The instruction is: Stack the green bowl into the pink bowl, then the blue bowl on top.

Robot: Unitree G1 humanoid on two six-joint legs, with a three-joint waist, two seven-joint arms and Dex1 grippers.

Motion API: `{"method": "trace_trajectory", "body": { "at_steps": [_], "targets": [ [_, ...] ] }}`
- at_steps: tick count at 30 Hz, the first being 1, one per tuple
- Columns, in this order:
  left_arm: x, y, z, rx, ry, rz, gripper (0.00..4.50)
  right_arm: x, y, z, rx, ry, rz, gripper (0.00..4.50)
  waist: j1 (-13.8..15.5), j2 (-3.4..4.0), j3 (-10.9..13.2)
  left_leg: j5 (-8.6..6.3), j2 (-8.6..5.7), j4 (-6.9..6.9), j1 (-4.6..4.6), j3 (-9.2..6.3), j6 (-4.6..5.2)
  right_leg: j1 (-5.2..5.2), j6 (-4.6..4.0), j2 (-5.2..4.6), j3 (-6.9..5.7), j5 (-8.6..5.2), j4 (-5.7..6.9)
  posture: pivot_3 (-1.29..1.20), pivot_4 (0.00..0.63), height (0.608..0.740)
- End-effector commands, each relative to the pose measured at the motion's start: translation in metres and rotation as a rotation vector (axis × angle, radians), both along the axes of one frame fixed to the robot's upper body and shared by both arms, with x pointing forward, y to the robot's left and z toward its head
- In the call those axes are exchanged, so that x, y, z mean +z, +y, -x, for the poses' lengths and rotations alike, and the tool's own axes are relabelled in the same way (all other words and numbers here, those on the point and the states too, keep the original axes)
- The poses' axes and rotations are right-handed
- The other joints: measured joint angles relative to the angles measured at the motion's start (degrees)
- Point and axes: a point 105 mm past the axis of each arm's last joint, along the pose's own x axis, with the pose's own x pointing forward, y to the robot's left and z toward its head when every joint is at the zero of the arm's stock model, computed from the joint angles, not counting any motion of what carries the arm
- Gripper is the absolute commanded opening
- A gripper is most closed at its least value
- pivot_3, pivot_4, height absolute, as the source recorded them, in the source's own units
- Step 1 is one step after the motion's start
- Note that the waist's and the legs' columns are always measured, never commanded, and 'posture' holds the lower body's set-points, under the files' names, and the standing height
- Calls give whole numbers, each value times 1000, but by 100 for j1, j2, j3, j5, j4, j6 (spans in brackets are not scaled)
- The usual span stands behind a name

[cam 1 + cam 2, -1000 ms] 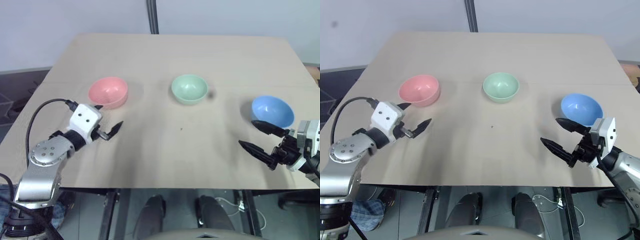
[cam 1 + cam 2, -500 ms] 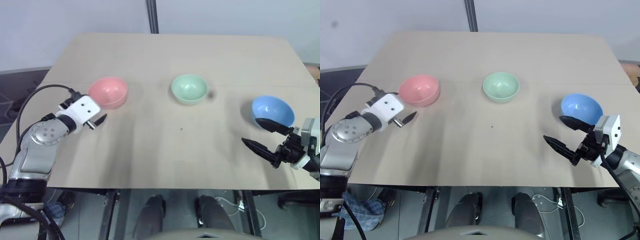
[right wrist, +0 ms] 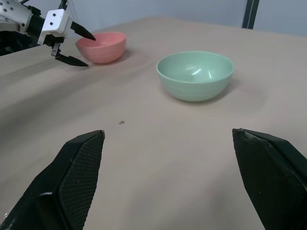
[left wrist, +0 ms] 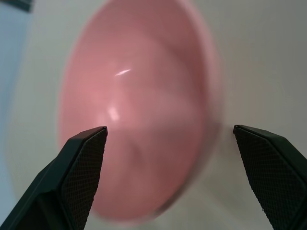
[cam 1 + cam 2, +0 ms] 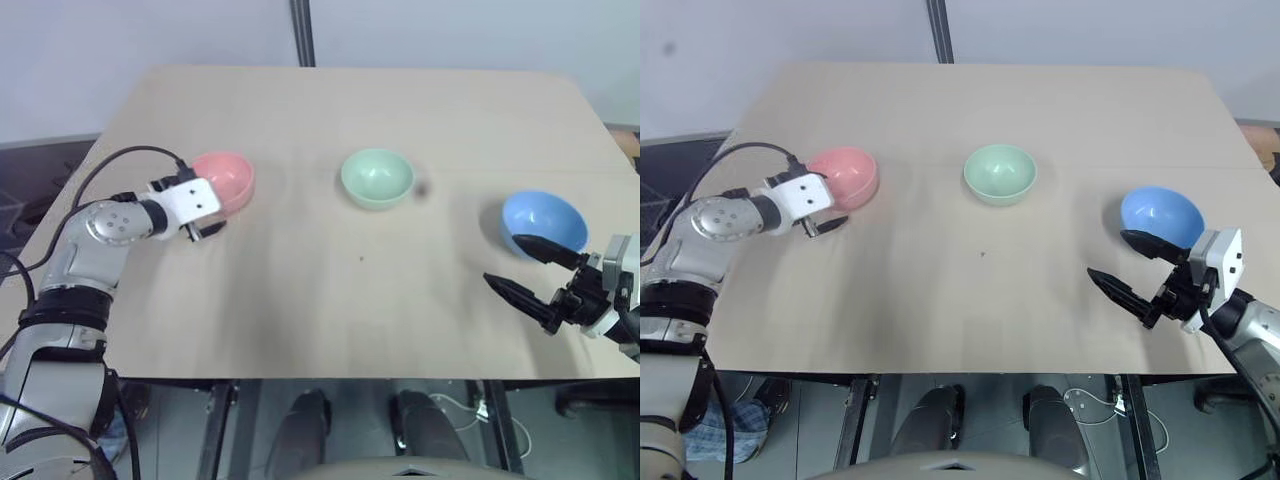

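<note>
Beige wooden table (image 5: 330,300), grey wall (image 5: 150,30)

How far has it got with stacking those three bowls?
Nothing is stacked yet: the pink bowl, green bowl and blue bowl each sit apart on the table. In hand: the open left end effector is at the pink bowl's rim. The open right end effector hovers near the blue bowl. Both stacking steps remain.

Pale wooden table (image 5: 330,290) — plain light wall (image 5: 130,40) behind, dark vertical pole (image 5: 304,32).
</note>
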Motion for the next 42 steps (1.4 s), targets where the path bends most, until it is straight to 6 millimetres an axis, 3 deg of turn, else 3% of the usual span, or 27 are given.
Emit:
{"method": "trace_trajectory", "body": {
  "at_steps": [1,6,9,15,20,23,26,33,42],
  "targets": [
    [7,-4,1,-45,11,21,3604,14,-2,3,-15,-73,17,4500,0,0,0,0,0,0,0,0,0,0,0,0,0,0,1,0,150,740],
    [7,-5,2,-61,20,15,1200,14,-3,2,-17,-74,19,4500,5,0,0,0,0,6,2,-2,0,0,0,1,0,0,12,0,150,740],
    [7,-5,2,-66,22,11,51,13,-3,2,-17,-74,20,4500,4,0,0,0,0,13,2,-2,0,0,0,1,0,0,17,0,150,740],
    [16,-24,0,-133,-11,41,51,11,-4,2,-19,-68,22,4500,6,0,0,0,-1,26,2,-4,0,0,0,1,0,0,34,0,150,740],
    [31,-88,14,-375,9,164,51,11,-3,1,-18,-65,24,4500,44,-2,1,0,-3,54,-9,-10,0,1,0,0,-4,0,50,0,150,740],
    [36,-131,35,-545,73,229,51,10,-3,1,-17,-63,25,4500,24,-2,1,0,-4,60,-6,-8,0,2,0,-1,-2,0,60,0,150,740],
    [31,-159,61,-691,173,196,51,10,-2,0,-19,-63,27,4500,-9,-1,1,0,-1,59,2,-4,0,1,0,4,4,-1,68,0,150,740],
    [24,-174,109,-909,433,88,51,10,-2,0,-27,-71,20,4500,0,1,2,0,4,62,9,4,0,2,-1,12,12,-2,74,0,150,740],
    [14,-185,109,-987,478,25,51,13,-2,-2,-44,-87,5,4500,12,0,2,0,2,66,5,3,0,2,-1,12,12,-2,71,0,150,740]
  ]
}}
